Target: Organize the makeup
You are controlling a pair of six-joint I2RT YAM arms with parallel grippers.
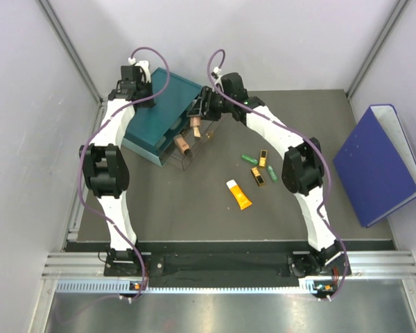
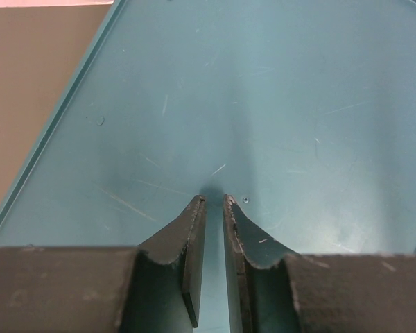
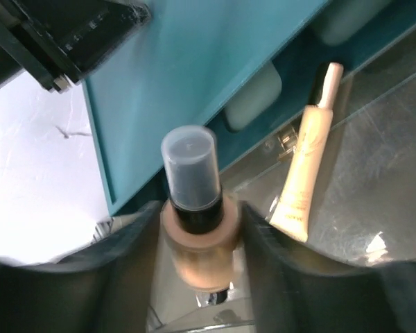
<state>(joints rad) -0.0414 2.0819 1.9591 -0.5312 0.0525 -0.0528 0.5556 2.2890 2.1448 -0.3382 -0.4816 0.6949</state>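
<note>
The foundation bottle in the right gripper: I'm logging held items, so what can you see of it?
The foundation bottle is small and round, with tan liquid behind clear-looking walls, a black collar and a translucent grey cap. The right gripper's fingers clamp its body from both sides, cap pointing away from the wrist, close to the teal drawer box. A peach tube lies nearby, apart from it. Its base is hidden.
</note>
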